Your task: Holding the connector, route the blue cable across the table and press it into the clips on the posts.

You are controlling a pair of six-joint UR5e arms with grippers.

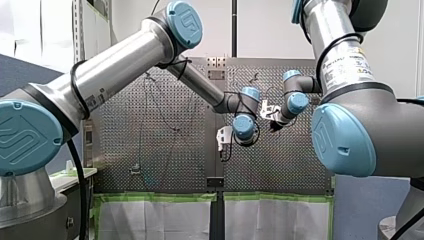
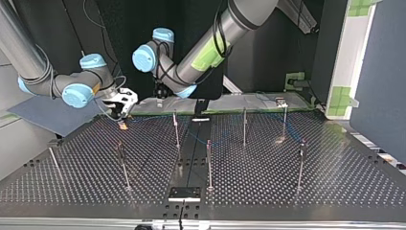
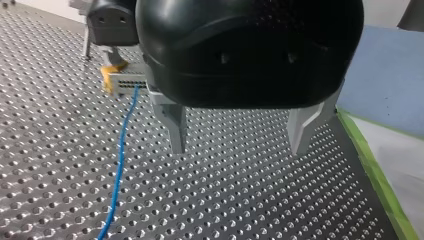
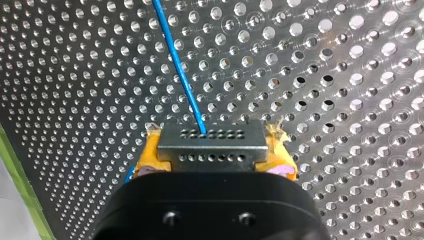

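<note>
Right end effector (image 4: 215,150): you've got the connector (image 4: 212,142) clamped, blue cable (image 4: 180,75) trailing.
Left end effector (image 3: 239,147): spread wide, empty.
Progress: well along, I'd say; clipping at the last posts (image 2: 208,163) remains.

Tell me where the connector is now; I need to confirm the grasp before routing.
The connector is clamped in my right claw, low over the table at the top view's far left, with the blue cable trailing from it.
</note>
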